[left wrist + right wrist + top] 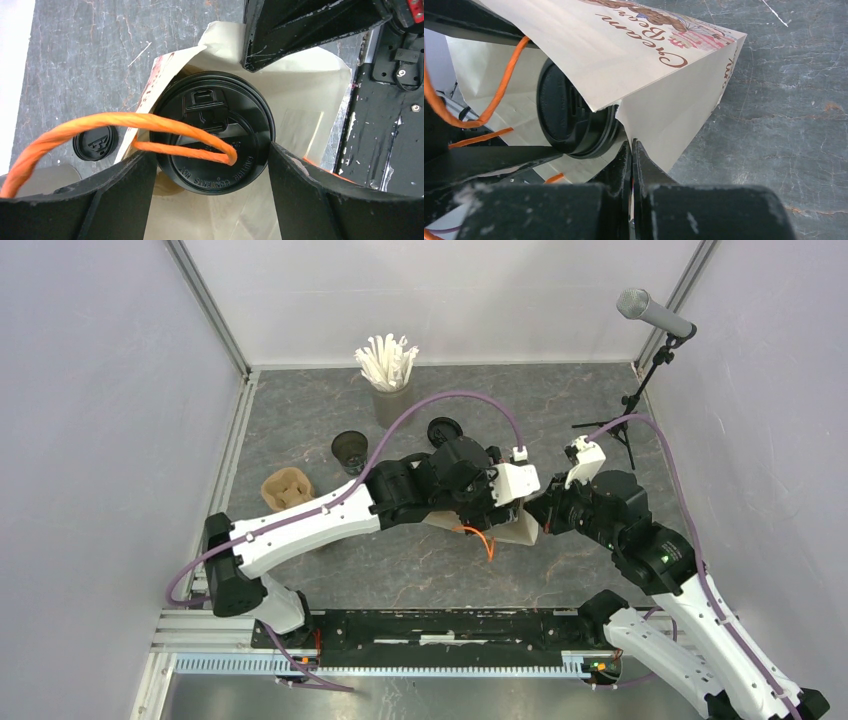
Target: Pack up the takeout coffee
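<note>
Left gripper [212, 172], clamped around a lidded cup [200, 107], holds it inside the paper bag [310, 85], whose rim the right gripper [631, 150] pinches; next, release, clearing the orange handle [100, 122].

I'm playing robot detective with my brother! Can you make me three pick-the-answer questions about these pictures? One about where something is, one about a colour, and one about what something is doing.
1. Where is the lidded cup?
A. Inside the paper bag
B. Up on a shelf
C. In a sink

2. What colour are the bag's handles?
A. Blue
B. Orange
C. Green

3. What are the right fingers doing?
A. Spread wide open
B. Holding a spoon
C. Pinched shut on the bag's edge

Answers:
1. A, because the left wrist view shows the bag's walls all around the cup's black lid.
2. B, because a bright orange cord loops across the lid.
3. C, because the right wrist view shows the two fingers pressed together with the paper edge between them.
</note>
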